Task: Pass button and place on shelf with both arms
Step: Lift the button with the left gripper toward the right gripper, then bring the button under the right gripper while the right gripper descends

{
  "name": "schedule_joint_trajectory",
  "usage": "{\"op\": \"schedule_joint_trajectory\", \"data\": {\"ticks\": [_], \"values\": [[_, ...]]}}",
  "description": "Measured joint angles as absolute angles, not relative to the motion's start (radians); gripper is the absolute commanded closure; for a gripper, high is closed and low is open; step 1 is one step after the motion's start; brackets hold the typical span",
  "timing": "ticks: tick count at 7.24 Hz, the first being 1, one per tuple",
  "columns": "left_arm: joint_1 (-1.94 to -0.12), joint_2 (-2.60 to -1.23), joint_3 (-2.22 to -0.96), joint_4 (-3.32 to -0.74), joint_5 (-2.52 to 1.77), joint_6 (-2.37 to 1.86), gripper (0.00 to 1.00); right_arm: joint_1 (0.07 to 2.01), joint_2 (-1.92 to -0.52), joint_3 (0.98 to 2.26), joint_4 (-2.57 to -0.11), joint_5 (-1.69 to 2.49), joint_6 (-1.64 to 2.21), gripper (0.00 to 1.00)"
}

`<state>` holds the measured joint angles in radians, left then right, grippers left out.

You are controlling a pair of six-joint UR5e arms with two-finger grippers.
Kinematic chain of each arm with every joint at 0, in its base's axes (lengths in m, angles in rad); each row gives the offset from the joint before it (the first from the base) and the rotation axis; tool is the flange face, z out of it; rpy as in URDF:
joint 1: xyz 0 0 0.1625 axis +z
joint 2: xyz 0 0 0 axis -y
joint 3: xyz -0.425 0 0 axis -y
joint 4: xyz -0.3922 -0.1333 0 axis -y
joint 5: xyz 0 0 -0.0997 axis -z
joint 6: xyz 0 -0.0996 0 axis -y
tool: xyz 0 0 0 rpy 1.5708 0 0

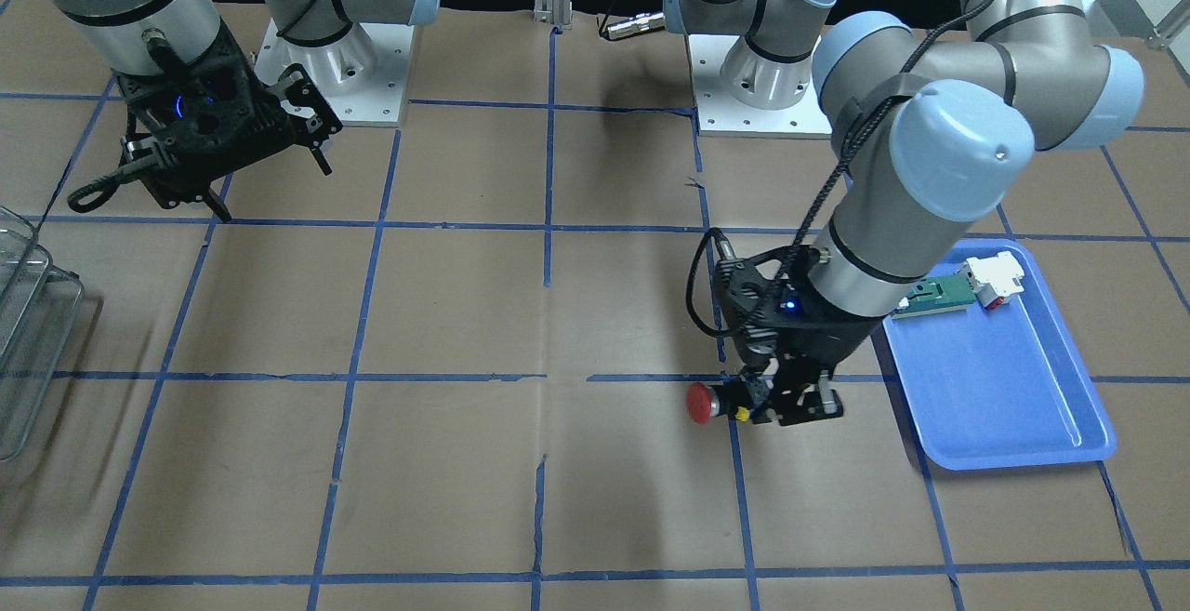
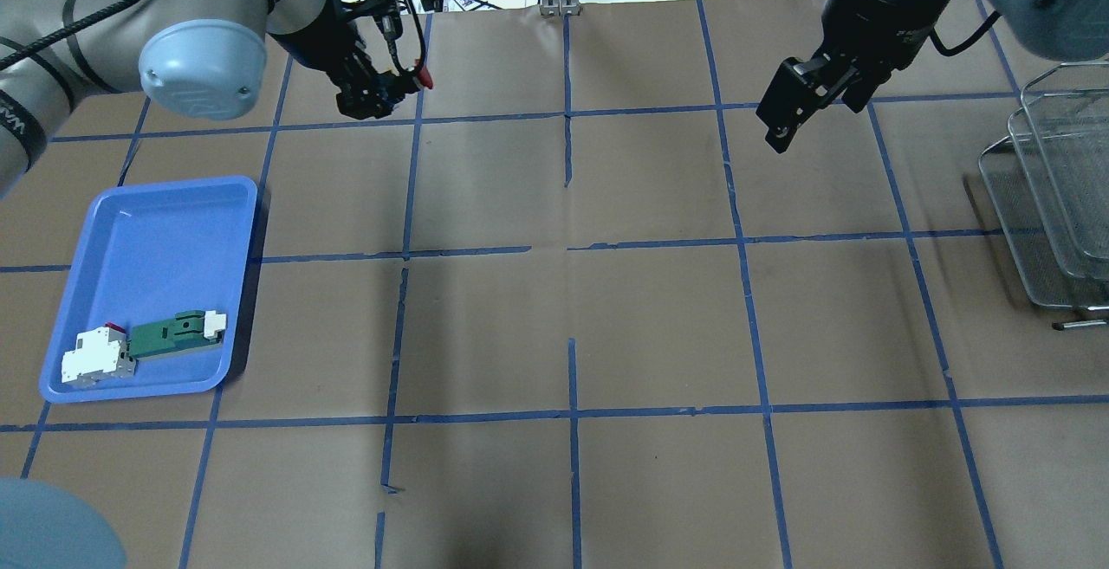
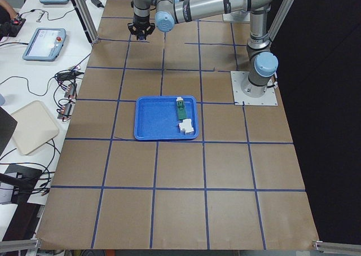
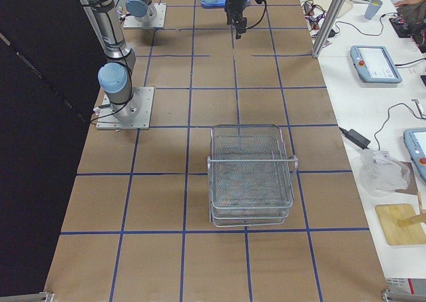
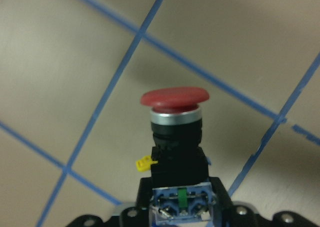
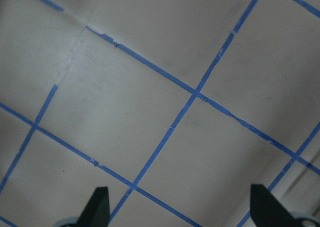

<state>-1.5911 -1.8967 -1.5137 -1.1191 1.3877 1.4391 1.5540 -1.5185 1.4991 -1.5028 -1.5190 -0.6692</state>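
My left gripper (image 2: 385, 91) is shut on the button (image 2: 422, 77) and holds it sideways above the table a little left of the middle. The red cap points toward the table's middle. In the front view the button (image 1: 703, 403) sticks out of the left gripper (image 1: 776, 404). The left wrist view shows the button (image 5: 175, 117) close up, its black body clamped. My right gripper (image 2: 782, 123) is open and empty, above the far right of the table; its fingers (image 6: 99, 203) stand wide apart. The wire-mesh shelf (image 2: 1053, 205) stands at the right edge, apart from both grippers.
A blue tray (image 2: 156, 231) lies at the left, holding a green-and-white flat part (image 2: 178, 332) and a white block with red (image 2: 97, 355). Brown paper with blue tape lines covers the table. The arm bases (image 1: 325, 62) stand at the robot's side.
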Motion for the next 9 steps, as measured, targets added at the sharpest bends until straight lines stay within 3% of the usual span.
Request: {"op": "schedule_joint_trajectory", "data": {"ticks": [5, 9], "values": [[-1.863, -1.897, -1.468, -1.080, 1.276, 1.567, 1.00, 1.483, -1.521, 1.498, -1.508, -1.353, -1.267, 0.00], [-1.966, -1.896, -1.421, -1.076, 1.194, 1.529, 1.00, 1.459, -1.525, 1.521, -1.515, -1.171, -1.533, 0.00]]}}
